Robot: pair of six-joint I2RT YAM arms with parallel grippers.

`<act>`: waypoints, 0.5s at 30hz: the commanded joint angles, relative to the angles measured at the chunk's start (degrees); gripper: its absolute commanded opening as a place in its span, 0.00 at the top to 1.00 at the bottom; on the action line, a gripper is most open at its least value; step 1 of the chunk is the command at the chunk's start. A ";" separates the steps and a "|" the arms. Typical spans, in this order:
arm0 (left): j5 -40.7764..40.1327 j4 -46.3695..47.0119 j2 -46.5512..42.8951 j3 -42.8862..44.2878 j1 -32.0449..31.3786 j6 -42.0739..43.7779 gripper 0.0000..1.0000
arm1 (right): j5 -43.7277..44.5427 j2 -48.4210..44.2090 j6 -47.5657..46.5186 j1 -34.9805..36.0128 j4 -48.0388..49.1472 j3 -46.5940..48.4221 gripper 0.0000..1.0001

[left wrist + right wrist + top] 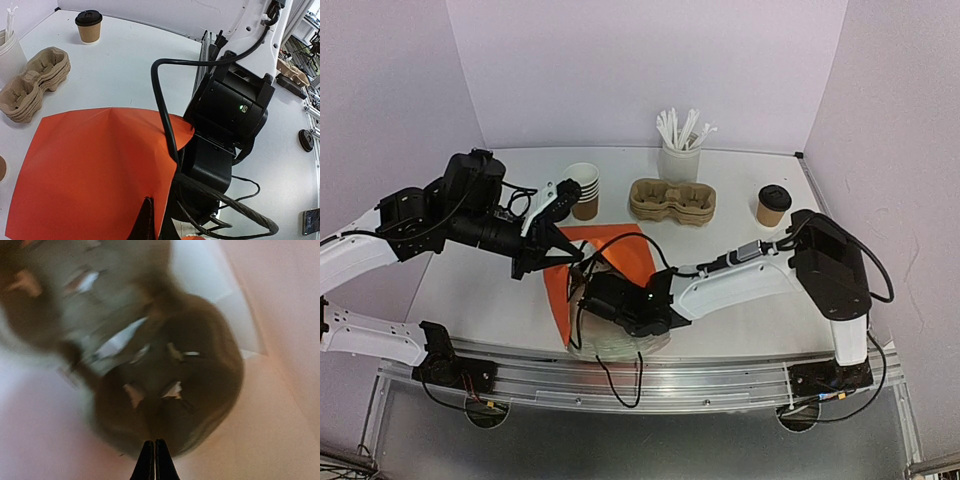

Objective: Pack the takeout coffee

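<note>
The takeout coffee [773, 205], a brown cup with a black dome lid, stands at the back right of the table, far from both grippers; it also shows in the left wrist view [89, 26]. My left gripper [560, 254] is shut on the edge of an orange paper bag [605, 255], pinched between its fingers [146, 220]. My right gripper [595, 296] reaches into the bag, its fingertips hidden from above. In the right wrist view its fingers [154, 460] are pressed together in front of pale walls and a blurred dark shape.
A stack of pulp cup carriers [672, 200] sits at the back centre. A stack of lidless cups [583, 188] stands to its left. A white cup of stirrers [682, 152] stands behind. The bag's pale lower part [615, 340] lies at the front edge.
</note>
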 commanded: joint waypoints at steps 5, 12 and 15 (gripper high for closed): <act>7.24 3.48 -1.02 0.09 -0.33 0.47 1.00 | 1.44 2.40 5.92 -2.01 -0.99 7.71 1.00; 3.93 2.45 -3.35 -2.40 1.19 2.82 1.00 | -3.94 -1.55 9.99 -2.01 -0.67 4.06 0.90; 2.94 2.57 -3.45 -2.69 1.45 1.52 1.00 | -4.95 -5.20 14.41 -2.01 1.05 2.22 0.83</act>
